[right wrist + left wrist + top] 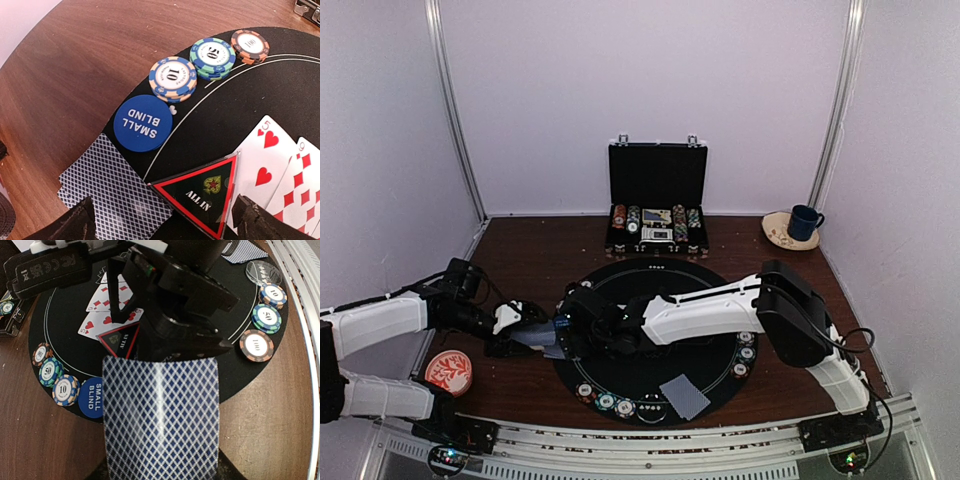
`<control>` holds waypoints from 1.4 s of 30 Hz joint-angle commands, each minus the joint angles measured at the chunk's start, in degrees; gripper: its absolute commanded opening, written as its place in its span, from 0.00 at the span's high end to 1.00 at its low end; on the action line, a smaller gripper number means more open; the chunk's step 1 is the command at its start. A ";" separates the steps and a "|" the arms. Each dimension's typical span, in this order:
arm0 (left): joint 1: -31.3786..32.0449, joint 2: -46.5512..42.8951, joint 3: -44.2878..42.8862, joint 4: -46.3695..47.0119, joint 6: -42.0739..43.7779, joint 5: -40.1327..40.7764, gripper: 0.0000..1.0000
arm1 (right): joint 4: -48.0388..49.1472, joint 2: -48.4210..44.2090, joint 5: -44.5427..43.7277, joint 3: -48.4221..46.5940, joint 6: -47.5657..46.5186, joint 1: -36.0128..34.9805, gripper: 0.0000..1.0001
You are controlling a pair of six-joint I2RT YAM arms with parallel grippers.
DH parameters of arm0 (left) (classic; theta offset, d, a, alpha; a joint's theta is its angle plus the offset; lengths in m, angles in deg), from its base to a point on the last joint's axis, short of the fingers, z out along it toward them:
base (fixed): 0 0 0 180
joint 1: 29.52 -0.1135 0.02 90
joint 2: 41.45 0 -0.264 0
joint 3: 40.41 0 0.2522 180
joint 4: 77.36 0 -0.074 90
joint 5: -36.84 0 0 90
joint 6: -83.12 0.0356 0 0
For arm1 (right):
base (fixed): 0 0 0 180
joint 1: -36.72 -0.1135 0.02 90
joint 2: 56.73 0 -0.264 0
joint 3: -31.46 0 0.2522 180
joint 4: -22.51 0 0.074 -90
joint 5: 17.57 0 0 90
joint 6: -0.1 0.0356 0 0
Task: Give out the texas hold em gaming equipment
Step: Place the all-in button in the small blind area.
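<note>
My left gripper (532, 328) is shut on a blue diamond-backed playing card (160, 415), held at the round black mat's left edge; the card hides its fingers. My right gripper (165, 227) is open, low over the mat, its jaws either side of the red-edged "ALL IN" triangle marker (202, 192) and face-down cards lying at the mat's edge (110, 192). Face-up red cards (265, 160) lie beside the triangle. The blue "SMALL BLIND" disc (142, 122) and striped-edge chips marked 10 (172, 77), 50 (212, 56) and 100 (250, 45) sit along the mat's rim.
The open black briefcase (657, 205) stands behind the mat (720, 290). A blue mug (805, 222) is at back right, a red-and-white dish (449, 371) at front left. More chips (615, 403) and a face-down card (684, 396) lie at the mat's front.
</note>
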State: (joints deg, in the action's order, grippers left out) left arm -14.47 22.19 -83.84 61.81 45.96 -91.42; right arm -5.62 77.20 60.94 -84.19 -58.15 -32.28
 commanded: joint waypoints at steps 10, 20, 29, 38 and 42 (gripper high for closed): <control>0.04 -0.62 -0.16 1.27 -0.28 -0.60 0.86 | 2.19 0.39 1.14 1.14 1.06 1.11 0.02; 0.06 -0.53 -0.18 1.31 -0.28 -0.59 0.86 | 3.12 0.44 4.12 1.32 1.21 0.90 0.05; 0.04 -0.36 -0.24 1.27 -0.28 -0.59 0.86 | 4.44 0.46 5.94 1.65 1.28 0.91 0.05; 0.06 -0.53 -0.21 1.24 -0.28 -0.60 0.86 | 5.11 1.45 7.60 0.58 1.44 0.92 0.05; 0.02 -0.45 -0.16 1.28 -0.16 -0.59 0.86 | 5.54 1.85 9.27 0.17 1.52 0.86 0.05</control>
State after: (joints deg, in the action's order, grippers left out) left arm -14.47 22.19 -83.84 61.78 45.96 -91.31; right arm -1.18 77.31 67.44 -83.14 -57.87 -31.34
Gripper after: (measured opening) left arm 0.498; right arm 0.950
